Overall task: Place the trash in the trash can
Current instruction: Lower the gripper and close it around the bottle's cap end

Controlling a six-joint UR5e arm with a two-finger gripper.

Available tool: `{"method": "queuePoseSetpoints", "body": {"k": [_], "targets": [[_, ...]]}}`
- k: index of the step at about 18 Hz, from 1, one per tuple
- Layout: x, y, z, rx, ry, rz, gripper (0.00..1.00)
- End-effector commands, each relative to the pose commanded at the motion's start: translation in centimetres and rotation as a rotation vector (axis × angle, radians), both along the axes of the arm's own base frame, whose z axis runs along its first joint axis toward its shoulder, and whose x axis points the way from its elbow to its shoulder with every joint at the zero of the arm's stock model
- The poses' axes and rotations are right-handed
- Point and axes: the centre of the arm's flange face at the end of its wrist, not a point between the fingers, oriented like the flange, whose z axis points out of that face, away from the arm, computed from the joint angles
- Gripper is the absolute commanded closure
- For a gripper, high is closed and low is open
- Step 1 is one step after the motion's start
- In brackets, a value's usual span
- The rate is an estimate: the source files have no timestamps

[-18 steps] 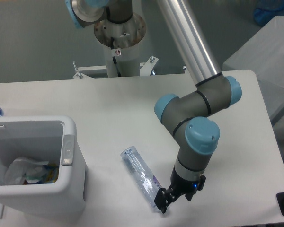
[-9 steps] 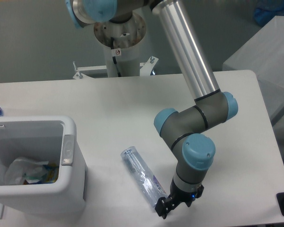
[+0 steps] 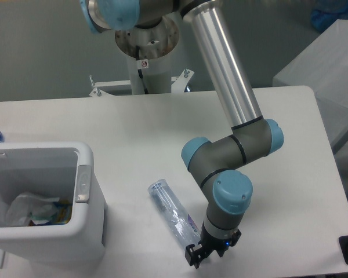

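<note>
Since the earlier frames, the gripper (image 3: 195, 256) is being carried lower and leftward, closing on the near end of the bottle (image 3: 174, 215); a pickup is judged to be in preparation. The bottle is lying flat on the table (image 3: 139, 124), its long axis running diagonally, one end pointing up-left toward the bin (image 3: 84, 185). The wrapper (image 3: 32, 209) is already resting inside the bin. Finger spacing is still wide; whether it is changing cannot be told.

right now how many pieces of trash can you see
2: a crumpled wrapper lying inside the white bin, and a clear bottle lying on the table near the pincer. More may be hidden deeper in the bin.
</note>
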Motion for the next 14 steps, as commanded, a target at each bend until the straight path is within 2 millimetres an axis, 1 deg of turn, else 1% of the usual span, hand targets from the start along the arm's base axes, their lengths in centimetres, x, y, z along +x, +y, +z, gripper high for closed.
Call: {"method": "queuePoseSetpoints", "body": {"k": [3, 7, 12, 14], "targets": [[0.22, 0.12, 0.04, 0.000, -0.001, 0.001, 0.51], [0.27, 0.06, -0.22, -0.004, -0.003, 0.000, 0.59], [0.38, 0.14, 0.16, 0.001, 0.001, -0.003, 0.60], [0.40, 0.13, 0.61, 0.004, 0.004, -0.003, 0.60]]}}
